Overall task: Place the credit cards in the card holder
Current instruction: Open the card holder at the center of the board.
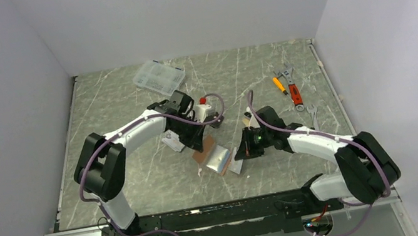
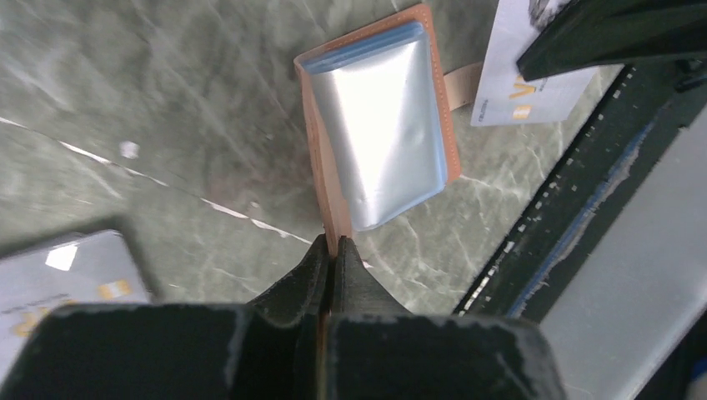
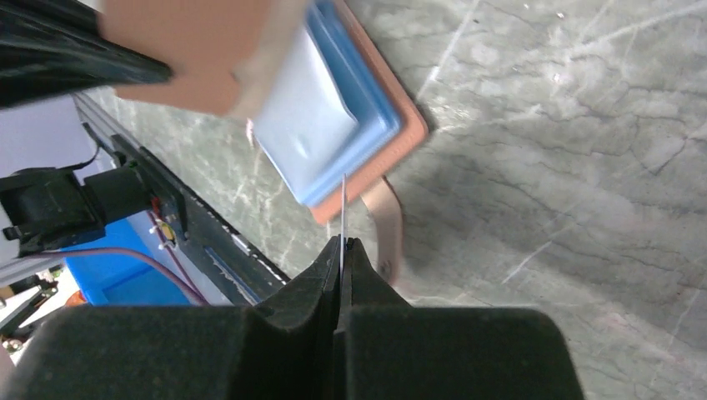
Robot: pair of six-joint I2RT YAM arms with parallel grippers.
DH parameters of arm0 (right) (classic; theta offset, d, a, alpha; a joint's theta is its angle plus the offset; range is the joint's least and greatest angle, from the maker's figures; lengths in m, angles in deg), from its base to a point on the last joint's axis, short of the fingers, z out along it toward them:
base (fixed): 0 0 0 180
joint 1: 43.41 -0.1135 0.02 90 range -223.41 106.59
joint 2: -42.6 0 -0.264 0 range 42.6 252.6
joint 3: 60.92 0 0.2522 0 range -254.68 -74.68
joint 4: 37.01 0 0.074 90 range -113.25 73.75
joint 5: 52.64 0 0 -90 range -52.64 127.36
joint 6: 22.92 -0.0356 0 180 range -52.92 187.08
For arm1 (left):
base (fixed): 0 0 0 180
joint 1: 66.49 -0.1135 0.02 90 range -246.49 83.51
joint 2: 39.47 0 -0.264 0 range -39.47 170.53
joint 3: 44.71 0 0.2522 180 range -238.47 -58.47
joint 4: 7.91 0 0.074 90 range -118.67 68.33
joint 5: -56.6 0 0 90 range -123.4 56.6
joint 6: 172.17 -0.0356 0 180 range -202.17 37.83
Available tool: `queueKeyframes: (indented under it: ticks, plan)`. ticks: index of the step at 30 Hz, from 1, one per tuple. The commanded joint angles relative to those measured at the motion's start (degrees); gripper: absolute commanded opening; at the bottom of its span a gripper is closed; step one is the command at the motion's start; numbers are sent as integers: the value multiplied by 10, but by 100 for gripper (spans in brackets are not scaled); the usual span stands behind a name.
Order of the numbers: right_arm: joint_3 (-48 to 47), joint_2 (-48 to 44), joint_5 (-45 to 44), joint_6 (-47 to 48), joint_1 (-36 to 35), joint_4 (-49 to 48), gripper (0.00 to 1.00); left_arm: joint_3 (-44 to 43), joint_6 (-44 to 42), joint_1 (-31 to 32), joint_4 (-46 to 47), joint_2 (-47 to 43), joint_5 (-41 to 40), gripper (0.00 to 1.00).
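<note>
Right end effector (image 3: 342,244) around edge-on card (image 3: 343,208)

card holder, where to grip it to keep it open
Card holder: thin cover edge, pinched from the side away from the clear sleeves, as the left gripper does; that likely leaves them open for the card in the right gripper.

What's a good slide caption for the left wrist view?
Left gripper pinches the cover edge of the open card holder, with a pale credit card just beyond it.
</note>
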Motion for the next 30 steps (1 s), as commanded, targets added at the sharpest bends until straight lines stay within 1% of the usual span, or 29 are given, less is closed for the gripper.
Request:
queueKeyframes:
  ticks: [1, 4, 6, 11, 18, 22, 30]
  plan:
    - [-22, -45, 15, -18, 3, -17, 0, 45, 55, 2, 38, -36, 60, 0]
    - [-19, -48, 37, -32, 2, -44, 0, 73, 88, 2, 59, -51, 65, 0]
    - [-19, -34, 44, -38, 2, -51, 0, 82, 96, 2, 66, -52, 62, 0]
    - [-1, -1, 53, -54, 1, -76, 0, 77, 100, 2, 66, -49, 61, 0]
    - [20, -29, 53, -60, 1, -76, 0, 86, 108, 1, 70, -52, 33, 0]
    - [41, -52, 51, -69, 2, -97, 0, 83, 108, 2, 69, -53, 29, 0]
    - [48, -39, 53, -74, 2, -117, 0, 86, 105, 5, 71, -59, 24, 0]
